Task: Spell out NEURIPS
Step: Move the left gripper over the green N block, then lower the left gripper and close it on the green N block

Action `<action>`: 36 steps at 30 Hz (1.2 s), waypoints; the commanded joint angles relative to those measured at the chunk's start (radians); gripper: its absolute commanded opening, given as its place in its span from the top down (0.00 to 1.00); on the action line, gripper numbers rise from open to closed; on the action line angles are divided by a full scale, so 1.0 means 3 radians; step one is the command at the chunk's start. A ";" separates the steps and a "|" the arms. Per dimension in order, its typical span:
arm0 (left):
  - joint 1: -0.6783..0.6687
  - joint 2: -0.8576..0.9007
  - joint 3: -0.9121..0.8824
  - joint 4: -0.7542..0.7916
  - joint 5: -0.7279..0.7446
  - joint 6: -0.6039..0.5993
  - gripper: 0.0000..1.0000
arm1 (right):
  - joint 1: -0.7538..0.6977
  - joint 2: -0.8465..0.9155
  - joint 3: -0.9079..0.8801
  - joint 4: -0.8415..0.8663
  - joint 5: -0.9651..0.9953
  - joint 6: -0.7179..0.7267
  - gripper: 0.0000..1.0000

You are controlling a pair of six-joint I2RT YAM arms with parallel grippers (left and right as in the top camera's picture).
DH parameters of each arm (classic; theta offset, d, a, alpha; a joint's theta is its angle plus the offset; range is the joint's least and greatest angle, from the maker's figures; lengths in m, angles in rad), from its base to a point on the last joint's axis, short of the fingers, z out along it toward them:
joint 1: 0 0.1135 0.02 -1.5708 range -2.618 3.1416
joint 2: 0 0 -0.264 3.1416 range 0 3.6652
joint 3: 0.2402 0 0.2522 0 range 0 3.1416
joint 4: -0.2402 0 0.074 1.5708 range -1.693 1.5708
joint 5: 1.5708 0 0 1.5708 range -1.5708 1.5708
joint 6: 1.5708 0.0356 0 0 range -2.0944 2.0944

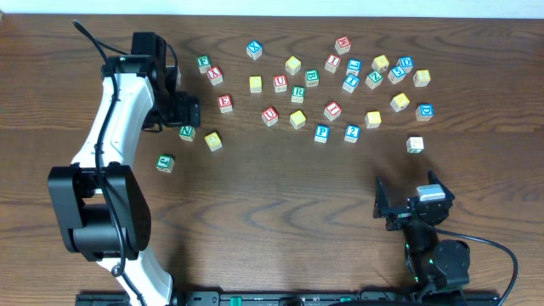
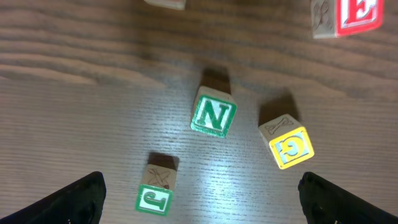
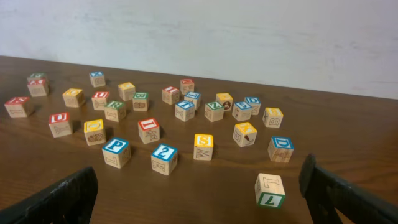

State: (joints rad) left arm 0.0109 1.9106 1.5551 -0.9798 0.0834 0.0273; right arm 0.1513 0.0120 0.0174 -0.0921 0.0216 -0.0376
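Observation:
The green N cube [image 2: 213, 115] lies ahead of my open left gripper [image 2: 199, 208], just past the fingertips in the overhead view, where the N cube [image 1: 187, 132] sits beside the left gripper [image 1: 188, 116]. Nothing is held. The red E [image 1: 225, 103], red U [image 1: 269, 115], red I [image 1: 332, 110], blue P [image 1: 321, 133] and yellowish S [image 1: 373, 119] lie loose across the middle. My right gripper [image 1: 406, 197] hangs open near the front right, empty, with the P [image 3: 116, 149], the S [image 3: 203, 143] and the I [image 3: 148, 127] in front of it.
A yellow cube [image 2: 287, 144] lies right of the N and a green-faced cube [image 2: 154, 198] sits between my left fingers' line. A blue 2 cube [image 3: 164, 157] and a green 7 cube [image 3: 270, 190] lie near the right gripper. Several other letter cubes crowd the back right [image 1: 382, 72].

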 commanded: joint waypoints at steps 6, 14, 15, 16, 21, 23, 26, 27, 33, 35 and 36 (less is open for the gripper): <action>0.0004 0.0023 -0.0200 0.0100 0.0048 0.0074 0.02 | -0.0034 -0.0020 -0.0010 -0.0005 0.0005 -0.0041 0.01; -0.0003 0.0146 -0.0235 0.0145 0.0072 0.0072 0.02 | -0.0034 -0.0020 -0.0010 -0.0006 0.0005 -0.0041 0.01; -0.0004 0.0170 -0.0235 0.0148 0.0075 0.0071 0.02 | -0.0034 -0.0020 -0.0010 -0.0006 0.0005 -0.0041 0.01; -0.0004 0.0196 -0.0235 0.0151 0.0074 0.0071 0.02 | -0.0034 -0.0020 -0.0010 -0.0006 0.0005 -0.0041 0.01; -0.0004 0.0304 -0.0235 0.0172 0.0074 0.0071 0.02 | -0.0034 -0.0020 -0.0010 -0.0006 0.0005 -0.0041 0.01; -0.0003 0.0331 -0.0235 0.0184 0.0074 0.0071 0.02 | -0.0034 -0.0020 -0.0010 -0.0006 0.0005 -0.0041 0.01; -0.0004 0.0354 -0.0235 0.0203 0.0074 0.0071 0.02 | -0.0034 -0.0020 -0.0010 -0.0006 0.0005 -0.0041 0.01; -0.0003 0.0354 -0.0235 0.0209 0.0074 0.0071 0.02 | -0.0034 -0.0020 -0.0010 -0.0006 0.0005 -0.0041 0.01; -0.0003 0.0361 -0.0235 0.0247 0.0074 0.0071 0.02 | -0.0034 -0.0020 -0.0010 -0.0006 0.0005 -0.0041 0.01; -0.0003 0.0365 -0.0235 0.0251 0.0074 0.0071 0.02 | -0.0034 -0.0020 -0.0010 -0.0006 0.0005 -0.0041 0.01; -0.0003 0.0365 -0.0238 0.0259 0.0074 0.0071 0.02 | -0.0034 -0.0020 -0.0010 -0.0006 0.0005 -0.0041 0.01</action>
State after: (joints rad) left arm 0.0109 2.0083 1.4937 -0.9066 0.0998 0.0345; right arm 0.1513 0.0120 0.0174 -0.0917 0.0216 -0.0380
